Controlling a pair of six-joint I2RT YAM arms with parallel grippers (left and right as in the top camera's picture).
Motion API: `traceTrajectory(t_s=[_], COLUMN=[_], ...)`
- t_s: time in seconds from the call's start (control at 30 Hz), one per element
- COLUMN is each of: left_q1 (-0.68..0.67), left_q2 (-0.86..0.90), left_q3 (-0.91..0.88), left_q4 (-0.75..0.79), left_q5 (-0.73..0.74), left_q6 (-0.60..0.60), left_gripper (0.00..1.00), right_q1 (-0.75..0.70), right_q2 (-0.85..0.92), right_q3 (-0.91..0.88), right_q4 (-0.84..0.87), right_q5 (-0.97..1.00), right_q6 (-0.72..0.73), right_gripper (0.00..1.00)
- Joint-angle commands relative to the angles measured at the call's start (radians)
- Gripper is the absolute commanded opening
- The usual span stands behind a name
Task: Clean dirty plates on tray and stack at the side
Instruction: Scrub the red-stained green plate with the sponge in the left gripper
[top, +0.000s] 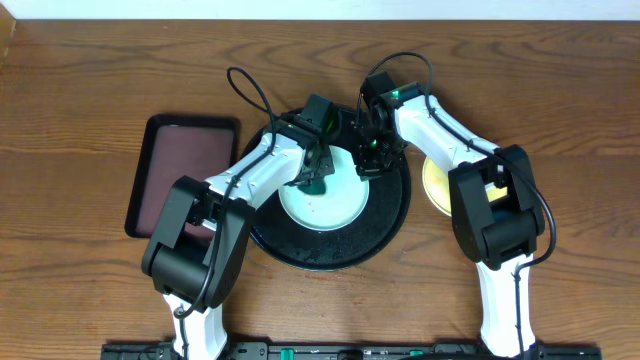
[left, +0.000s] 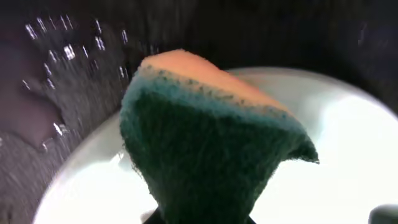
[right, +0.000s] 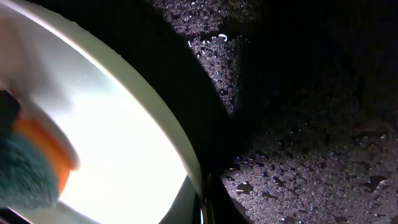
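A pale mint plate (top: 335, 205) lies in the glossy black tray (top: 300, 252), whose wet surface (right: 298, 124) is beaded with droplets. My left gripper (top: 316, 172) is shut on a green sponge with an orange back (left: 211, 149), pressed onto the plate (left: 354, 143). My right gripper (top: 371, 160) is shut on the plate's far right rim (right: 163, 127), with the sponge (right: 28, 171) showing at that view's left edge. A pale yellow plate (top: 436, 188) rests on the table right of the tray, partly hidden by the right arm.
A dark brown rectangular tray (top: 180, 170) lies left of the black tray. Both arms reach in over the black tray from the near side. Bare wooden table (top: 560, 110) surrounds everything.
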Motion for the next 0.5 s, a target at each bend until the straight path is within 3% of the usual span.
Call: traceTrajectory(t_s=[0.0,0.1,0.27,0.47], left_q1=[-0.001,-0.012,-0.024,-0.023], left_q2=[0.005,0.005,0.005,0.005], left_q3=[-0.01,-0.01,-0.01,-0.01], left_q4=[-0.044,-0.066,-0.004,0.087], left_q5=[0.174,0.25,0.23,-0.131], left_q6=[0.016,0.017,0.07,0.069], left_gripper=[0.08,0.07,0.08,0.08], right_q1=[0.007,0.007,0.007,0.007], right_q2=[0.042,0.042,0.042,0.042], right_q3=[-0.009,-0.009,-0.009,-0.009], right_q4=[0.01,0.01,0.01,0.01], right_q5=[0.03,0.03,0.027,0.027], right_q6=[0.012,0.012,0.012,0.012], right_gripper=[0.01,0.01,0.01,0.01])
